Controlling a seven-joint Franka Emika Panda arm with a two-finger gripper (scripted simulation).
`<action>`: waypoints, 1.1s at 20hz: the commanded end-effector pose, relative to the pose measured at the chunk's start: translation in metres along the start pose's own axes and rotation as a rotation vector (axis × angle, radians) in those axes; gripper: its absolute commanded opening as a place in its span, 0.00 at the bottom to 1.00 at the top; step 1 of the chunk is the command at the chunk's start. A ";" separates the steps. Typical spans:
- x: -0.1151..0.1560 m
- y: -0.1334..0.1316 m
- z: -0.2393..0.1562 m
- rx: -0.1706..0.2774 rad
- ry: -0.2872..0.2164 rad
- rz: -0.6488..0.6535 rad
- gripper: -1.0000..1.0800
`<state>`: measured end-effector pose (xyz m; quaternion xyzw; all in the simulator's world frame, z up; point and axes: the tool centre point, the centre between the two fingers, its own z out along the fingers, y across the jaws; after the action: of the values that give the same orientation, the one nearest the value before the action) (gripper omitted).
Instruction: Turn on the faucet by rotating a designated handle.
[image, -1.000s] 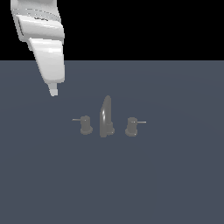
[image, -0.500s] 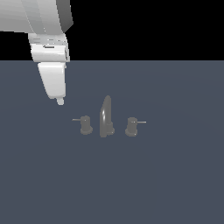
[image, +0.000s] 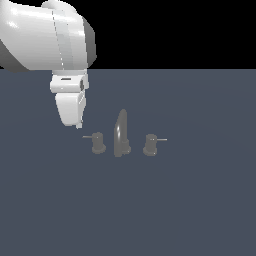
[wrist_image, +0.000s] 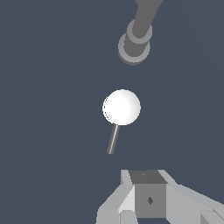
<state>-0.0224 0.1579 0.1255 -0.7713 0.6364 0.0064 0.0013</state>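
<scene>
Evidently the approach was underway: the pincer (image: 76, 125) hung just above the handle (image: 97, 143), beside its lever tip; whether its jaws were parted, I couldn't tell. Next, I reckoned, it must descend and push the lever.

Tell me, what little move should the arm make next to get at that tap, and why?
Probably a short drop toward the handle, the knob whose thin rod points to the exterior view's left. The gripper hangs just above and beside that rod's tip, touching nothing, and the faucet is untouched. In the wrist view the rod lies just ahead of the fingers, so lowering should bring them level to push it.
</scene>
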 end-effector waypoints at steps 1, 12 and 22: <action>0.005 -0.011 0.013 0.002 0.004 0.053 0.00; 0.028 -0.048 0.054 0.007 0.012 0.230 0.00; 0.033 -0.054 0.061 0.008 0.011 0.264 0.00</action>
<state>0.0364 0.1362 0.0637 -0.6810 0.7323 -0.0001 -0.0003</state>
